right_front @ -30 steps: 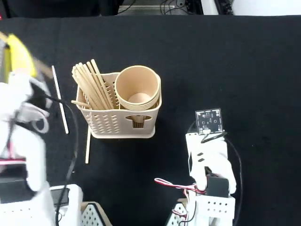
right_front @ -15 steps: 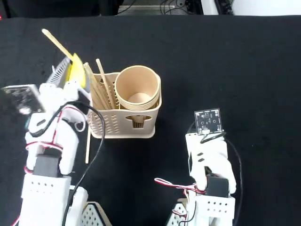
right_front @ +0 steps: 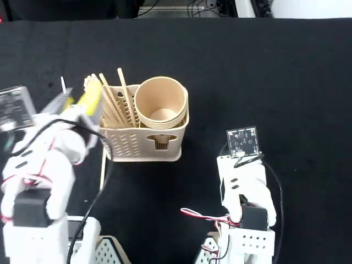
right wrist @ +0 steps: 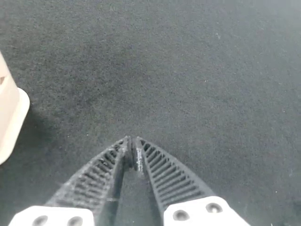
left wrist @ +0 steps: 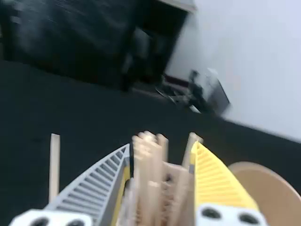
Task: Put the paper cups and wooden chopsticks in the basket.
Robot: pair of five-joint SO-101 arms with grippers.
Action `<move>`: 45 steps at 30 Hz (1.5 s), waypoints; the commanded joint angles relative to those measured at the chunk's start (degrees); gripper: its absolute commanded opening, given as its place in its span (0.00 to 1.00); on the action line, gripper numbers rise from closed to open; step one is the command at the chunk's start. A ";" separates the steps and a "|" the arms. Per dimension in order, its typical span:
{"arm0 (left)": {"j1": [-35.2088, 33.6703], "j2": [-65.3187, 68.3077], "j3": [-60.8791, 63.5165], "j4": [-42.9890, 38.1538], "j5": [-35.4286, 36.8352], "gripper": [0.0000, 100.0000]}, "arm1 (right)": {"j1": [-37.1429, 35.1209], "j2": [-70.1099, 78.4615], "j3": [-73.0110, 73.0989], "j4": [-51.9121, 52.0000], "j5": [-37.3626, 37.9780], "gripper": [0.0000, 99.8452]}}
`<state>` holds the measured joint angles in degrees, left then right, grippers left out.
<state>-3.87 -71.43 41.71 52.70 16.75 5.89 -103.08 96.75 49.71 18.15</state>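
Observation:
The beige slotted basket [right_front: 143, 148] holds a bundle of wooden chopsticks [right_front: 113, 102] in its left compartment and stacked paper cups [right_front: 160, 104] in its right one. My left gripper [right_front: 74, 100] hovers at the basket's left edge. It is open, and the chopsticks [left wrist: 153, 165] rise between its grey and yellow fingers, with the cup rim [left wrist: 265, 186] beside them. One chopstick [right_front: 102, 170] lies on the cloth by the basket's left wall. A paler stick [left wrist: 54, 160] lies farther left. My right gripper [right wrist: 131, 143] is shut on nothing, low over bare cloth.
The right arm [right_front: 245, 181] rests folded near the front edge, right of the basket, whose corner [right wrist: 9, 127] shows in the right wrist view. Black cloth [right_front: 264, 71] covers the whole table. Cables and furniture stand beyond the far edge.
My left arm swung in from the far left holding a chopstick raised over the basket. That chopstick now stands among the bundle and the gripper has opened. The right arm stayed still.

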 commanded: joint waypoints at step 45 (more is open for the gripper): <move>-18.51 146.55 -134.37 48.44 -3.34 0.03 | 0.79 -0.22 -0.04 0.53 0.70 0.03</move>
<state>-20.75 71.78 -80.66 98.86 11.74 5.89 -103.08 96.75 50.07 18.42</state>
